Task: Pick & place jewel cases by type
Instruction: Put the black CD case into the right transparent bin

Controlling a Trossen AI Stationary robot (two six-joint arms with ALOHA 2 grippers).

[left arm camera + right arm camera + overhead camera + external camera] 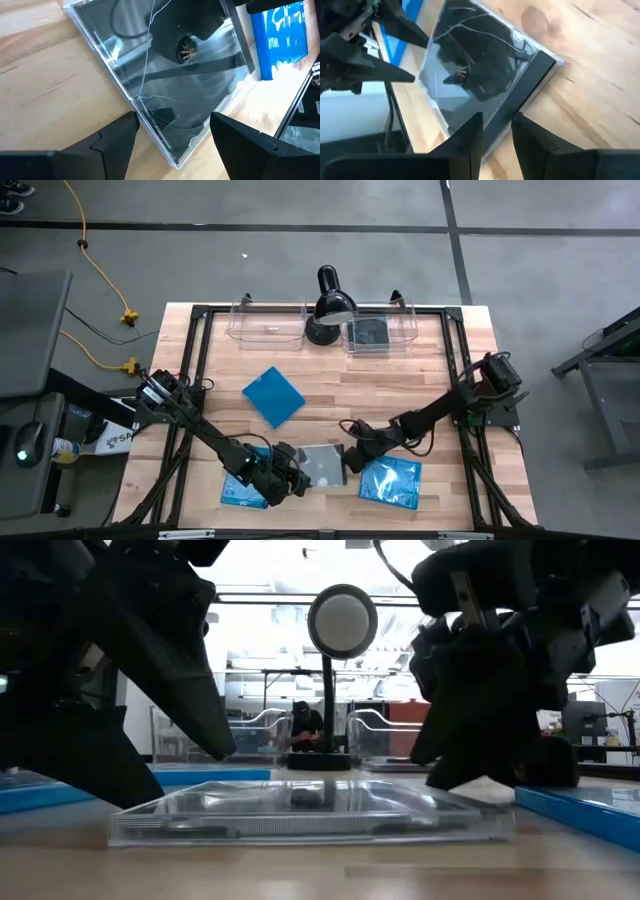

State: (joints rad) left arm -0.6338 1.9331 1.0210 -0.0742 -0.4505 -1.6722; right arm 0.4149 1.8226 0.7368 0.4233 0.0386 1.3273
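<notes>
A dark jewel case with a glossy clear front (322, 465) lies flat on the table near its near edge, between both grippers. My left gripper (175, 132) is open, and its fingers stand on either side of one corner of this case (172, 157). My right gripper (497, 137) comes from the right with only a narrow gap; the end of the case's dark spine edge (520, 107) runs into that gap. Blue jewel cases (390, 481) lie at mid table (273, 395), under my left arm (243, 488) and near my right gripper. Another dark case lies in the right bin (375, 332). My left gripper: one fingertip (131, 122) stands right at the case's edge, but I cannot tell whether it touches. My right gripper: its fingers (470, 137) flank the spine's end from the table's right, low over the table; the fingers hide the place, so I cannot tell whether they touch it.
Two clear bins (265, 328) (405, 320) stand along the far edge with a black desk lamp (325, 305) between them. A black frame (190, 350) runs round the tabletop. Bare wood lies between the bins and the cases. A person shows far behind the table in the low view (303, 725).
</notes>
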